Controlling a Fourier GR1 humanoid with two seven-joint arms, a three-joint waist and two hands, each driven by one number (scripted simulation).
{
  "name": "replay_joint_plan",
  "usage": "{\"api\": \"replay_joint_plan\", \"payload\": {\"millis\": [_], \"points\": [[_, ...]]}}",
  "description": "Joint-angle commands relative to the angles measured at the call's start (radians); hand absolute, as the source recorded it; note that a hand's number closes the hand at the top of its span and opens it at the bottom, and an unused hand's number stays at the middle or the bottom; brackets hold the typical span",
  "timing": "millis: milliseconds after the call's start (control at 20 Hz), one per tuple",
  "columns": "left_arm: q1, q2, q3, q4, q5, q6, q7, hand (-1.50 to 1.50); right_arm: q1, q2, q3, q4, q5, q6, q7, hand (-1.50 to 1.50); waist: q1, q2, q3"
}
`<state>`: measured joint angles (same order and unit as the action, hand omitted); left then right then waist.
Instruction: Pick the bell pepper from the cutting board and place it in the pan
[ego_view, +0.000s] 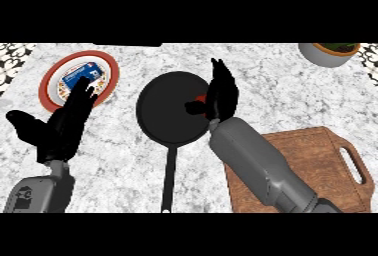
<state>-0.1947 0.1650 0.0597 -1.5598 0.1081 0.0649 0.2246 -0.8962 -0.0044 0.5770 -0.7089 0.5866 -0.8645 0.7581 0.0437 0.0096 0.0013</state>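
In the head view, the right hand (221, 97) is hovering over the right part of the black pan (166, 112), its grey forearm crossing the left corner of the wooden cutting board (317, 150). Only a small red patch of the bell pepper (201, 97) is showing, tucked against the left edge of that hand just above the thumb and lying over the pan's dark base. Most of the pepper is hidden under the hand, so whether the hand is gripping it or letting go cannot be told. The pan's long handle is pointing toward the lower edge. The left hand (63, 125) is resting at the view's left, fingers straight and upward, their tips overlapping a red-rimmed plate (47, 82) that is carrying a blue-and-white item (85, 74). A grey plant pot is sitting at the far right corner of the marbled counter (295, 95).
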Motion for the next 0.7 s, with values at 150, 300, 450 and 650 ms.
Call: {"api": "replay_joint_plan", "payload": {"millis": [150,300,450,650], "points": [[0.025,0.008,0.018,-0.024,0.003,0.004,0.003,0.00,0.216,0.004,-0.078,-0.258,-0.117,-0.209,-0.174,-1.50,-0.050,-0.011,0.000],[0.045,-0.007,0.019,-0.026,-0.016,0.035,-0.001,0.00,0.376,-0.075,-0.035,-0.521,-0.161,-0.131,-0.232,-1.50,-0.076,-0.019,0.000],[0.072,0.026,0.043,-0.064,0.016,0.000,0.021,0.00,0.511,-0.106,-0.008,-0.721,-0.224,-0.125,-0.304,-1.50,-0.065,-0.019,0.000],[0.031,0.004,0.028,-0.076,-0.002,0.038,0.061,0.00,0.727,-0.224,0.059,-0.948,-0.283,-0.076,-0.407,-1.50,-0.061,-0.015,0.000]]}}
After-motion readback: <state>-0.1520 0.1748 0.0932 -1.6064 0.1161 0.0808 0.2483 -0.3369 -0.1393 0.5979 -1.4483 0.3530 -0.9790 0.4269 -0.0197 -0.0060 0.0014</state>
